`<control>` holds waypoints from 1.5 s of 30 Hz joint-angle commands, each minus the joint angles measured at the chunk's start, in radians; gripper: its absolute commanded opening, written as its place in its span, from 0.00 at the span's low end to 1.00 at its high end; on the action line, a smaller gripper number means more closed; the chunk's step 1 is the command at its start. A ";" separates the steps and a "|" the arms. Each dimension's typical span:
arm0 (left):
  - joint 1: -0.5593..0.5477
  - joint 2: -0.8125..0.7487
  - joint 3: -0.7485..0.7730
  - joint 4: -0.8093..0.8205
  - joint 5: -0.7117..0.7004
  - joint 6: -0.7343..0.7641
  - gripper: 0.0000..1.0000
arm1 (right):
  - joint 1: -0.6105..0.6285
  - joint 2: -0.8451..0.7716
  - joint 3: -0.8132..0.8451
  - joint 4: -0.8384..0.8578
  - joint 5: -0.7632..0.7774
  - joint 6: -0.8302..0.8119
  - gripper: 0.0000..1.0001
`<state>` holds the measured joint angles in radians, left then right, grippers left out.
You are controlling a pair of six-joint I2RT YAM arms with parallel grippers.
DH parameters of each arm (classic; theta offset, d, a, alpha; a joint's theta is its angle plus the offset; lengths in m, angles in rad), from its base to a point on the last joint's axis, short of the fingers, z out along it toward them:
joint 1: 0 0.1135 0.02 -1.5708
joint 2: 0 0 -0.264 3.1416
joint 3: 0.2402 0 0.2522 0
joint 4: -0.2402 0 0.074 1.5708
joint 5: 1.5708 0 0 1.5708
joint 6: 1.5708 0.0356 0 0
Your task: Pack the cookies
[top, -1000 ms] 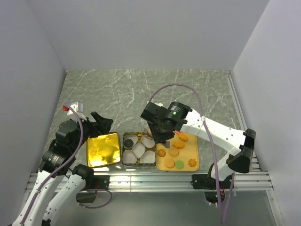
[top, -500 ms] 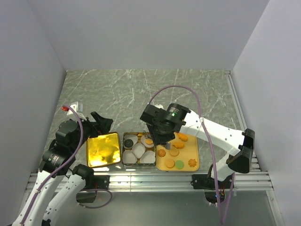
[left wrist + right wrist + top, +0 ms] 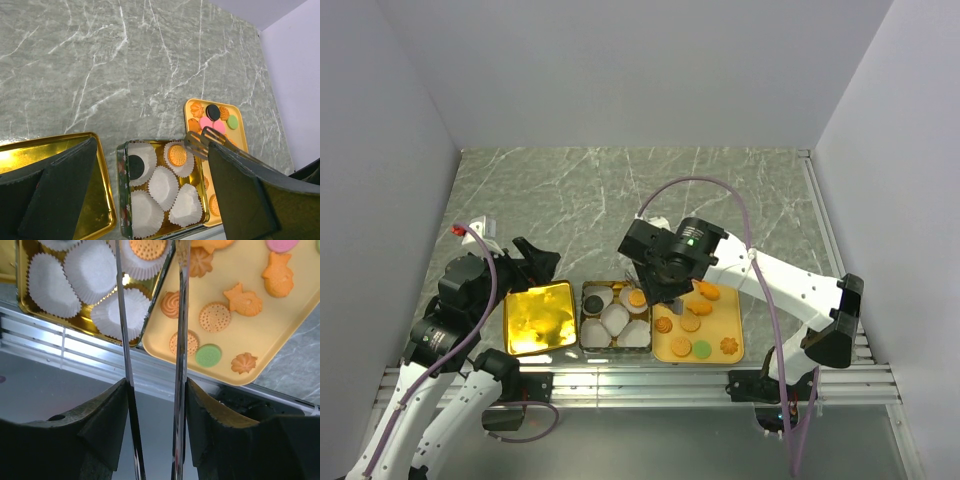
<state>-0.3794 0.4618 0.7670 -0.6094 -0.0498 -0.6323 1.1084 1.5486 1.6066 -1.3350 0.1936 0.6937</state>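
Observation:
Several cookies lie on a yellow tray: orange, golden, green, pink and black ones. An open tin holds white paper cups. One cup holds a black cookie. Another holds a round orange cookie, also seen in the top view and the right wrist view. My right gripper holds metal tongs, whose blades stand apart and empty above that cup and the tin's right edge. My left gripper is open and empty, behind the gold lid.
The gold lid lies left of the tin. Three cups in the tin are empty. The tin, lid and tray sit at the table's near edge, by the metal rail. Grey walls enclose the marbled table.
The tongs carried the round orange cookie over the tin and let it go into the back right cup. The right arm has since shifted slightly. The left arm has not moved.

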 commanded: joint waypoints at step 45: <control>-0.003 0.001 0.002 0.022 -0.012 -0.012 0.99 | -0.151 -0.090 -0.264 0.103 0.027 -0.076 0.58</control>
<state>-0.3794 0.4671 0.7670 -0.6098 -0.0502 -0.6395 0.9623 1.4567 1.3479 -1.2434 0.1944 0.6300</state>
